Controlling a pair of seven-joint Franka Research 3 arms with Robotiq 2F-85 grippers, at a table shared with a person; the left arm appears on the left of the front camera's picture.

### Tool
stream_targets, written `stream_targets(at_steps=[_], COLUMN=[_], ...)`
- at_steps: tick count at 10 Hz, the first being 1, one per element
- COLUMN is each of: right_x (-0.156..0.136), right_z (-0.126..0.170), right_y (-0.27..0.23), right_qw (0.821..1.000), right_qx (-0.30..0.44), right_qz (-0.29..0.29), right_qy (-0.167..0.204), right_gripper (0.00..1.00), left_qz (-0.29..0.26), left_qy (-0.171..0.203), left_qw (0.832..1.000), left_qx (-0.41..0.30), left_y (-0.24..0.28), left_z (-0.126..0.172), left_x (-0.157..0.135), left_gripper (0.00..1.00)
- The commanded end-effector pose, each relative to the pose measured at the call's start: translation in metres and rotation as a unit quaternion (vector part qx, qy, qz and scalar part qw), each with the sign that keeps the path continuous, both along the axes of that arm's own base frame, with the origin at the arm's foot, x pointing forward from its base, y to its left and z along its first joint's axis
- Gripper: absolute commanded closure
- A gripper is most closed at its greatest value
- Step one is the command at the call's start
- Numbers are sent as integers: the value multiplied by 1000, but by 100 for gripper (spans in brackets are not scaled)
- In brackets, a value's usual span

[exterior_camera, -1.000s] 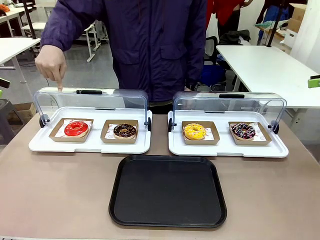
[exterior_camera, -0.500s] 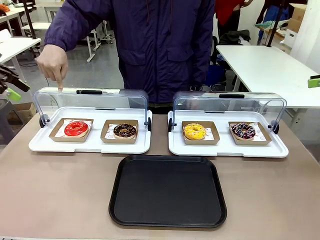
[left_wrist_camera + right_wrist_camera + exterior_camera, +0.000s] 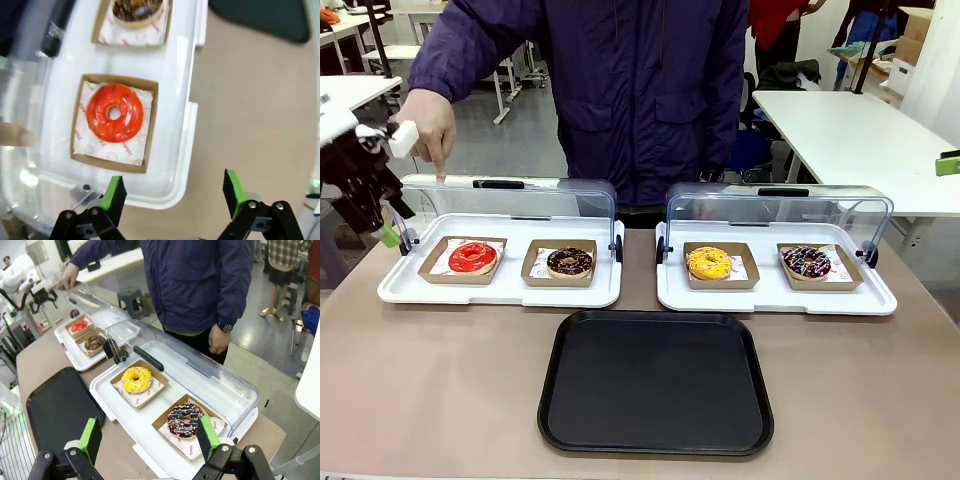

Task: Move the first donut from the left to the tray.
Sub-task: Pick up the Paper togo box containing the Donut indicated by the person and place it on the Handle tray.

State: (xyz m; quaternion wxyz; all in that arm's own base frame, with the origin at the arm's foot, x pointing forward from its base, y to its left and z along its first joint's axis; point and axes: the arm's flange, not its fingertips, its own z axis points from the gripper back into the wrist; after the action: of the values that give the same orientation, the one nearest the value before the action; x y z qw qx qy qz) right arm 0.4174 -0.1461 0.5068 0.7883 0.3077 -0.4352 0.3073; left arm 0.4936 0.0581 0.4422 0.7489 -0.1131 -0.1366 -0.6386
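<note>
Donut (image 3: pixel 472 256) in its brown holder, my left gripper (image 3: pixel 382 215) spread empty at the tray's end.
In the front view my left gripper hangs at the left edge of the frame, just beside the end of the white lidded tray (image 3: pixel 500 292). In my left wrist view the red donut sits left of centre, above my green fingertips (image 3: pixel 114 192), which stand wide apart. The black tray (image 3: pixel 655 385) lies at lower centre of the front view, apart from the donut. The person's hand (image 3: pixel 425 125) points a finger down onto the clear lid (image 3: pixel 505 205) at upper left. My right gripper (image 3: pixel 148 425) is spread wide too, grasping nothing.
</note>
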Motion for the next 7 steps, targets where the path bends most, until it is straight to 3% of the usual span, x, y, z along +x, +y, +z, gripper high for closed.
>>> stream_targets(at_steps=[1,2,3,4,7], right_x=[2,2,2,2,2], right_z=[1,1,1,1,1], right_y=[1,1,1,1,1], right_qw=[1000,1000,1000,1000,1000], right_qx=[8,8,8,8,8], right_qz=[1,1,1,1,1], right_qy=[-10,-10,-10,-10,-10], right_gripper=[0,0,0,0,0], left_qz=[-11,-18,-31,-7,-14], left_qy=[-24,-36,-24,-16,-17], left_qw=[1000,999,999,1000,1000], left_qx=[6,10,7,14,17], left_y=[4,4,3,4,5], left_z=[-30,-42,-48,-33,-45], left_x=[-1,1,2,0,2], left_gripper=[0,0,0,0,0])
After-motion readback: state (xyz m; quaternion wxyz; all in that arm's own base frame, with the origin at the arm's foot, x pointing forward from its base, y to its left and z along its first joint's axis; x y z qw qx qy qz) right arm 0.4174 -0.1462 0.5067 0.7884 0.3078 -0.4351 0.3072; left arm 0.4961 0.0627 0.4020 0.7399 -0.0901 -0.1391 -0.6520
